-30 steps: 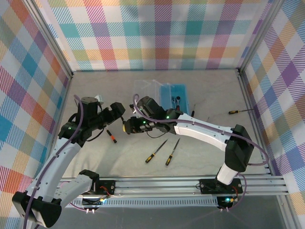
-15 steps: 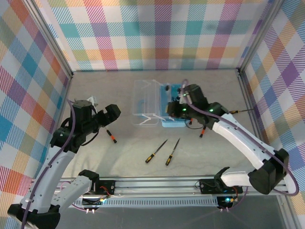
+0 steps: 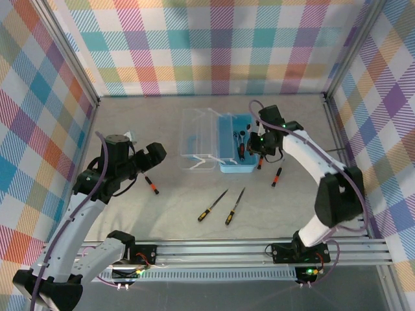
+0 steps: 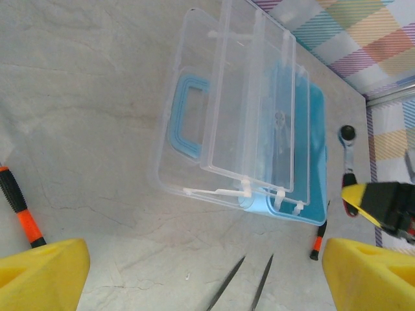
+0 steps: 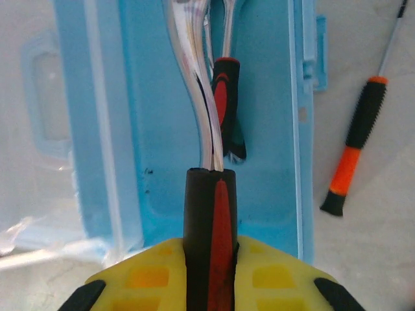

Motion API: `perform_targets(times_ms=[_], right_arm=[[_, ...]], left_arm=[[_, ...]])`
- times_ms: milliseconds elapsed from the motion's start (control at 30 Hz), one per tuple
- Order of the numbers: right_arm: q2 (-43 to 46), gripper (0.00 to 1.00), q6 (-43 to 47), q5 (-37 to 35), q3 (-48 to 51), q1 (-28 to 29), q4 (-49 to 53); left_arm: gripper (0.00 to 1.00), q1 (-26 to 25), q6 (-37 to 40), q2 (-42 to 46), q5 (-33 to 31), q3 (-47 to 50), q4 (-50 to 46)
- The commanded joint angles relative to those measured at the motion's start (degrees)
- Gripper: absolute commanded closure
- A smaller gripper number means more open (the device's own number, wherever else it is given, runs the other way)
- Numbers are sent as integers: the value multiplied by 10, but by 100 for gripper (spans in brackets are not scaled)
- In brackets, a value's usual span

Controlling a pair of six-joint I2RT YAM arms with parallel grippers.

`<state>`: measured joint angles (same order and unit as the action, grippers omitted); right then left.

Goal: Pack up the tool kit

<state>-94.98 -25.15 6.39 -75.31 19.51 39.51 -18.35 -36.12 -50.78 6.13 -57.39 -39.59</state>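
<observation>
As seen from the right wrist, the right gripper is pinched onto a black-and-red handle. Its yellow pads press against both sides, and the handle points out over the light-blue case. Whether the handle's far end touches the case floor cannot be told. A second black-and-red tool lies inside the case along its length. Outside the case's right wall an orange-gripped screwdriver lies on the table, near the case but not touching it. From above, the case sits at mid-table toward the back wall, with its clear lid swung open flat to the left. The left gripper hangs left of the lid and apart from it, jaws spread wide and empty. The left wrist view shows its yellow fingers at either lower corner. A black-and-orange screwdriver lies on the table just in front of that gripper. One black-and-yellow screwdriver and a second yellow-handled screwdriver lie side by side nearer the arm bases, well apart from the case.
</observation>
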Motion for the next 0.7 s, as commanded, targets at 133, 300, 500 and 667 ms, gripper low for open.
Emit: perform_targets(times_ms=[133, 300, 500, 667], right_arm=[[-107, 97, 61, 103, -93, -16, 1], [-161, 97, 85, 147, -118, -17, 4], [-205, 95, 82, 166, -137, -17, 6], [-216, 86, 75, 180, -149, -17, 3]], left_arm=[[8, -2, 19, 2, 2, 6, -22], [9, -2, 23, -4, 1, 7, -20], [9, -1, 23, -15, 2, 8, -11], [9, -2, 23, -23, 3, 8, -7]])
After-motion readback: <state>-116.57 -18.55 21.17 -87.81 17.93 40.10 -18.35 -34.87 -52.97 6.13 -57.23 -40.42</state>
